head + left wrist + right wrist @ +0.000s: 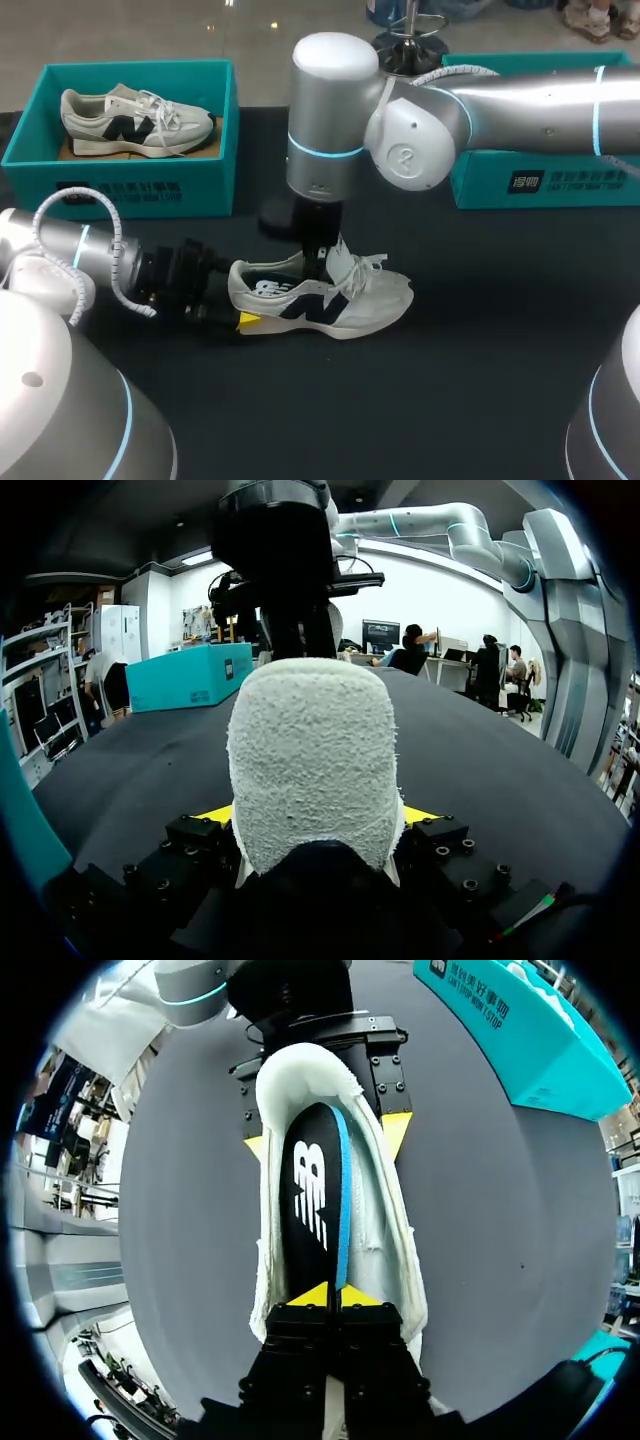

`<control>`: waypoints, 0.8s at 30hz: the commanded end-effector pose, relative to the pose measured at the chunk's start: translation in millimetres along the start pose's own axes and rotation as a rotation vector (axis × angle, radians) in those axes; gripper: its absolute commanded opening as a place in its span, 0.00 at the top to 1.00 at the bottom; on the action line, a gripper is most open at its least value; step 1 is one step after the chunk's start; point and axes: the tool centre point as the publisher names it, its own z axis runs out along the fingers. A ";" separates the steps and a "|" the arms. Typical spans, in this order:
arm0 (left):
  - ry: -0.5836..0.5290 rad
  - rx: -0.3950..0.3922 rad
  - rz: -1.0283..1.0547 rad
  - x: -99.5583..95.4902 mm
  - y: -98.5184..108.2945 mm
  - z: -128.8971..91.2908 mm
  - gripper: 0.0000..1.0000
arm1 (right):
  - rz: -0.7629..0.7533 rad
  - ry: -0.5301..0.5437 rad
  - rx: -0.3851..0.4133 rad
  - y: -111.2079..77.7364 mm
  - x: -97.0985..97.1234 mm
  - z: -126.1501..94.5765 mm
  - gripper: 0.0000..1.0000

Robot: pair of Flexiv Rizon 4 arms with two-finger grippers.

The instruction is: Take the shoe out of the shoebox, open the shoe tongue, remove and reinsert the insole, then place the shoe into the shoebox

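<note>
Shoe held at table centre, toe toward 3 o'clock.
Left gripper clamps the heel from 9 o'clock, one finger on each side. Right gripper, down inside the collar, pinches the insole edge between closed tips. A shoebox holding a second shoe sits at 10 o'clock.

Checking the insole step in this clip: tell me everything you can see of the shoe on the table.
The shoe is a white and light grey sneaker with a dark side logo and loose white laces. It stands on its sole on the black table. The left gripper clamps its fuzzy, towel-like heel from both sides. The mouth is spread open, and inside it the black insole, blue at the edge, stands tilted, pinched near its middle by the right gripper reaching in from above.
</note>
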 end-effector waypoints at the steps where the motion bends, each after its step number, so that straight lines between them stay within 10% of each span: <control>1: -0.001 -0.005 -0.001 0.0 -0.1 0.2 1.00 | -0.033 -0.017 -0.060 -12.1 1.3 -11.2 1.00; 24: -0.001 -0.005 -0.001 0.0 -0.1 0.2 1.00 | -0.278 0.042 -0.377 33.6 -19.8 -50.4 1.00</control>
